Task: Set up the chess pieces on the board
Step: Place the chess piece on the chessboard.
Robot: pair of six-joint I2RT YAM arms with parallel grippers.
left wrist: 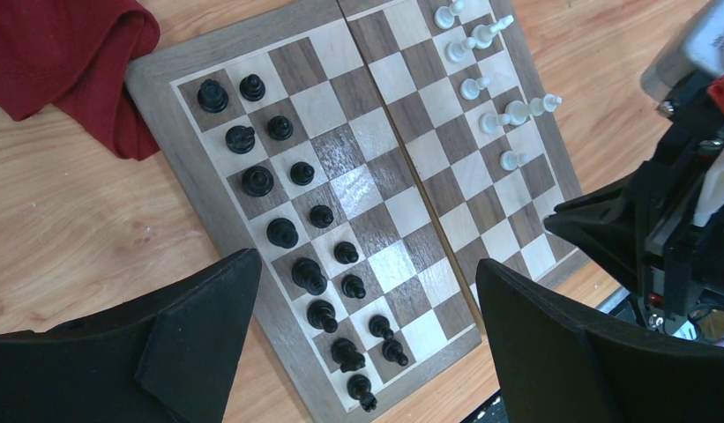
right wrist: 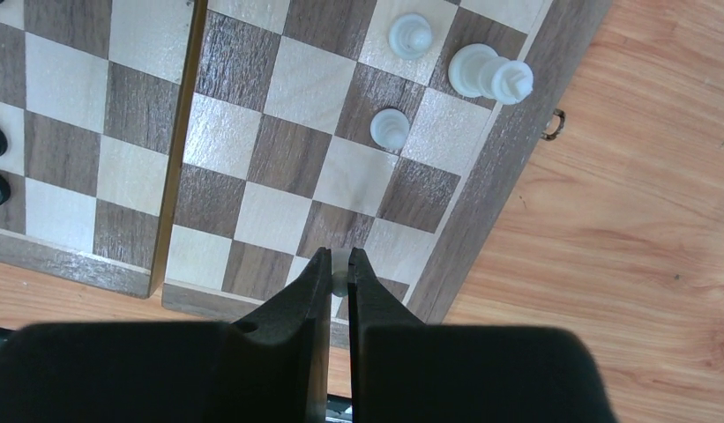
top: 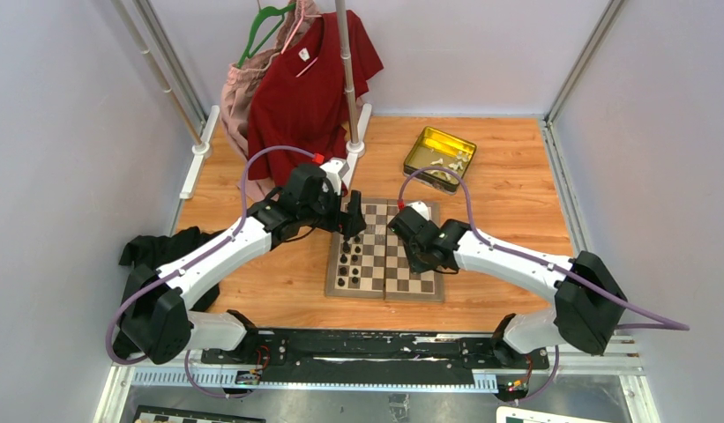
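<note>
Workspace: the board [top: 389, 264] lies flat on the wooden surface [top: 508, 203], midway between the two arms, its centre fold seam running away from the arm bases.

Left pincer [left wrist: 365, 273]: jaws spread wide, gripping nothing; it hangs above the left half of the board, clear of the pieces below it.

Right pincer [right wrist: 340, 264]: jaws closed on one white chess piece [right wrist: 340, 280]; only a sliver of the piece shows between the fingertips, so its type cannot be told; the tips stand over the right half of the board, close to its tan border.

Chess pieces on the board:
- white chess pieces [left wrist: 471, 86]: about eight, grouped in the two files nearest the board's right edge; the right wrist view shows three of them upright on their squares, a taller one [right wrist: 490, 75] on the edge file and two smaller ones just inward of it;
- black pieces [left wrist: 282, 233]: sixteen, upright, in two files along the board's left edge.

Surroundings: a gold tin [top: 421, 152] sits open on the surface beyond the board's far right corner, apart from it; pale items inside appear to be further pieces; a red shirt [top: 309, 88] hangs from a stand at the rear, its hem lying just beside the board's far left corner; a black cloth [top: 160, 247] lies at the surface's left edge.
</note>
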